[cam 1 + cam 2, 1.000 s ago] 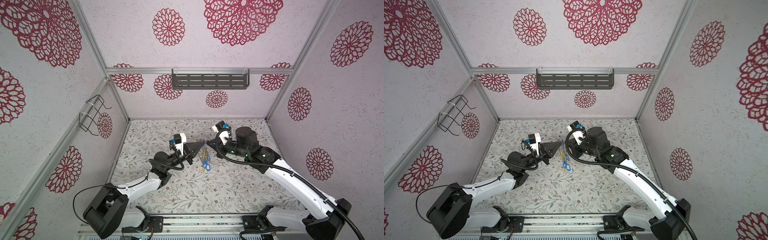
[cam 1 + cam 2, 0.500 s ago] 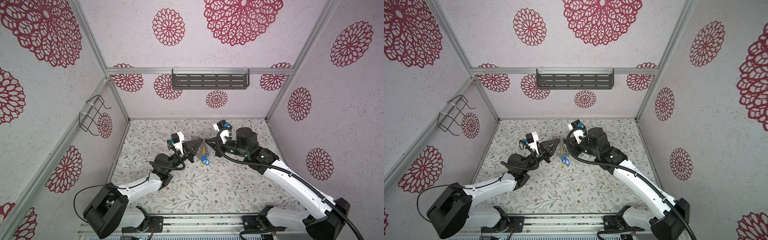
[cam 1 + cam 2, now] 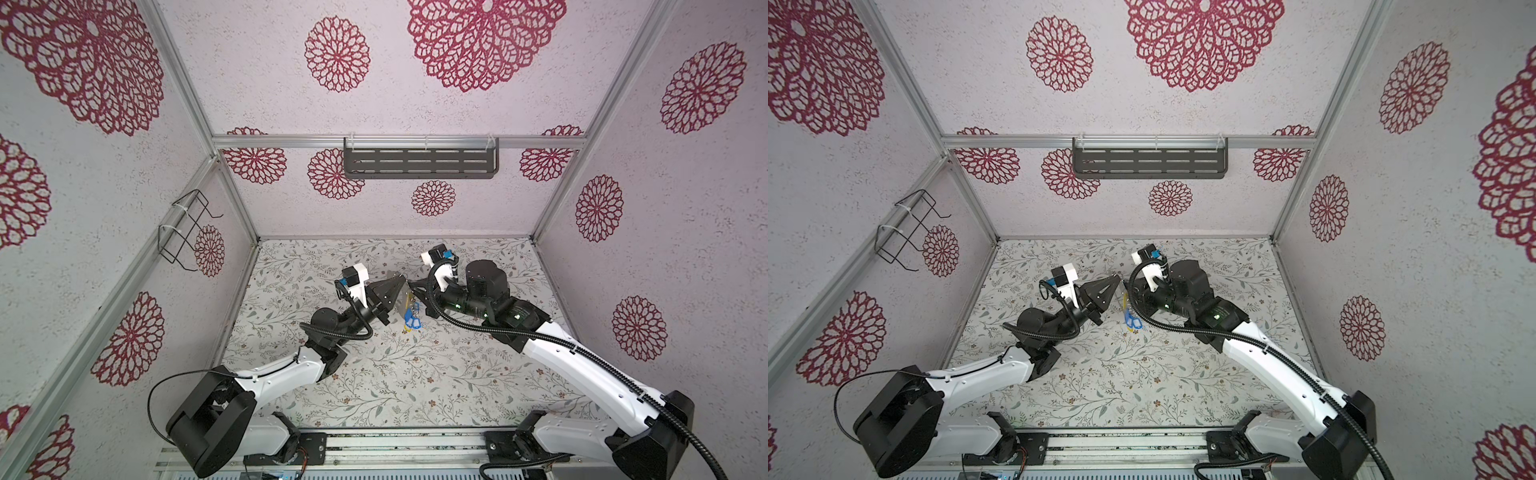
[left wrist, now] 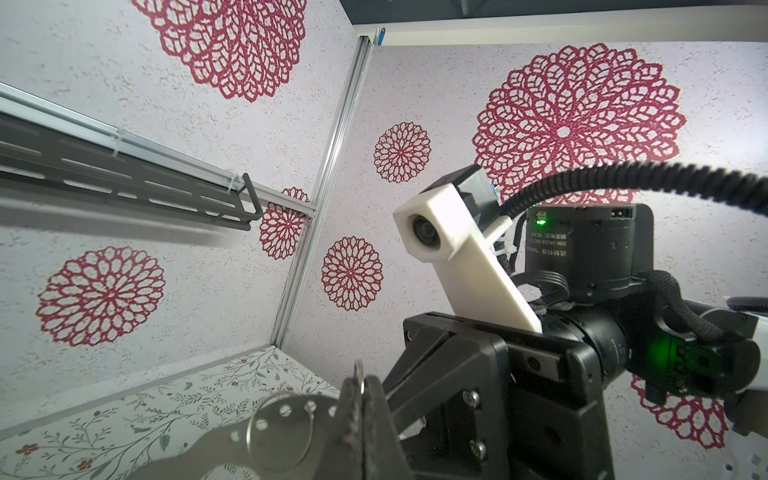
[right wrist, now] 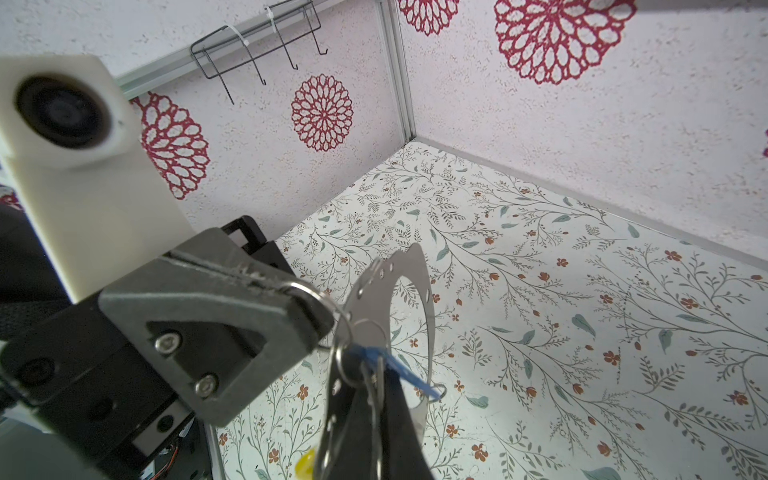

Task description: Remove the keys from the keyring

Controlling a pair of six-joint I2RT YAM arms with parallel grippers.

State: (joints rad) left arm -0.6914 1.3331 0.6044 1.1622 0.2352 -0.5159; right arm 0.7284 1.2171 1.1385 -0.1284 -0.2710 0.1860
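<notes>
Both grippers meet above the middle of the floral floor. The keyring (image 5: 409,270), a flat grey hoop with small holes, hangs between them (image 3: 404,301). In the left wrist view it runs up to my jaws (image 4: 216,451). My left gripper (image 4: 360,399) is shut on a thin silver loop threaded on the hoop, and the right wrist view also shows this grip (image 5: 309,297). My right gripper (image 5: 376,415) is shut on another thin silver loop beside the hoop. The keys dangle below: blue tags (image 3: 412,322) (image 3: 1133,321) (image 5: 405,372) and a yellow one (image 5: 305,465).
A dark slotted shelf (image 3: 419,164) is fixed to the back wall, and a black wire rack (image 3: 187,226) to the left wall. The floral floor (image 3: 374,374) is closed in by patterned walls on three sides. The arms' bases stand on a rail at the front.
Both grippers have stayed pinched at the hanging bundle. The left arm's elbow has sunk slightly and the tags have shifted a little. Nothing has been let go.
</notes>
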